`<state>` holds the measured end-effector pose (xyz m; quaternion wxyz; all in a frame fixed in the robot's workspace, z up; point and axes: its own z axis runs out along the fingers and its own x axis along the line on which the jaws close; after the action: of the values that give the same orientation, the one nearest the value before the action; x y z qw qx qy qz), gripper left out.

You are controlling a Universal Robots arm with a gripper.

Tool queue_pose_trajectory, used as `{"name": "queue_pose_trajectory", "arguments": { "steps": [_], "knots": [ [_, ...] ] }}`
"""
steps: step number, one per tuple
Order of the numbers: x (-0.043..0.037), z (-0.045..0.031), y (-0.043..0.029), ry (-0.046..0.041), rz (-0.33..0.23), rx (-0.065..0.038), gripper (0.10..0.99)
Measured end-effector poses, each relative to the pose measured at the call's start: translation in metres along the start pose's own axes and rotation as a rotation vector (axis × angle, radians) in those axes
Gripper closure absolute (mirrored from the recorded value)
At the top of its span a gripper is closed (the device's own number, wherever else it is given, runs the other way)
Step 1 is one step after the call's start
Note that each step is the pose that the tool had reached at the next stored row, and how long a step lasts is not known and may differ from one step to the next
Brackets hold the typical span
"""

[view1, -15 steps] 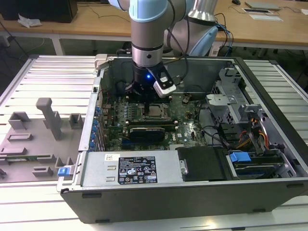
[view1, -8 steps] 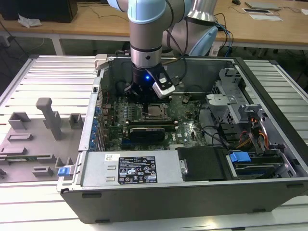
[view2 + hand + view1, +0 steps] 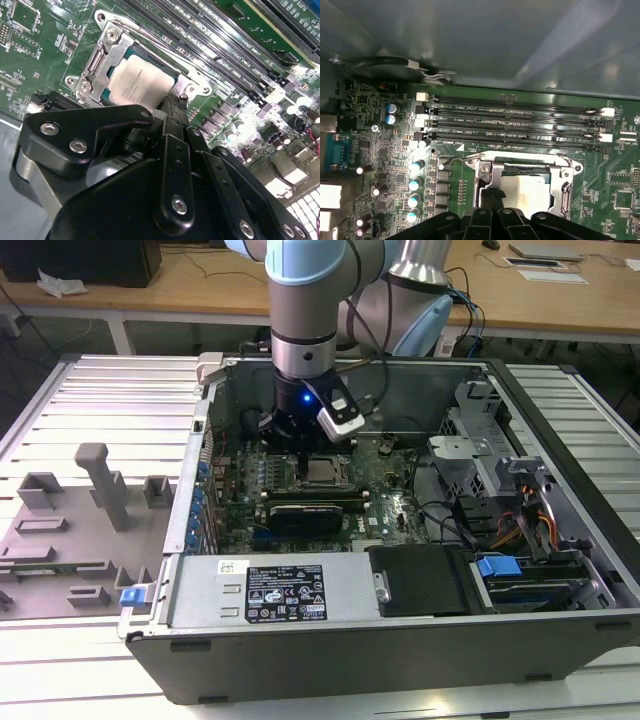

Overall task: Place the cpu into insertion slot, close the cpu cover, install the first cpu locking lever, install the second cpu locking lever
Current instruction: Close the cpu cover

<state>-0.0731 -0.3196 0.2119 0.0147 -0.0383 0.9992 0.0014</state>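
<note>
The cpu lies flat in the insertion slot, its silvery top face showing through the window of the cpu cover. The cover is folded down flat over the chip. A thin wire locking lever runs along the socket's side next to the memory slots. My gripper hangs right over the socket's edge with its black fingers shut together, nothing seen between them. In the exterior view the gripper stands low inside the open computer case, just beside the cpu.
Long black memory slots run beside the socket. A black expansion card sits across the board, close to the socket. Capacitors, the power supply, a drive cage and the case walls hem the arm in. Grey fixtures stand outside.
</note>
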Motion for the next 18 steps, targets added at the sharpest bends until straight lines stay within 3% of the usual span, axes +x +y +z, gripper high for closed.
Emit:
{"name": "queue_pose_trajectory", "arguments": {
  "steps": [7,10,12,18],
  "knots": [
    [-0.0003,-0.0092,0.0,0.0,0.0,0.0,0.98],
    [-0.0002,-0.0093,-0.0013,-0.001,0.0,-0.014,0.98],
    [0.0,-0.0092,-0.003,-0.0024,0.001,-0.032,0.98],
    [0.0005,-0.0054,-0.0082,-0.0028,0.001,-0.036,0.98]
  ]
}}
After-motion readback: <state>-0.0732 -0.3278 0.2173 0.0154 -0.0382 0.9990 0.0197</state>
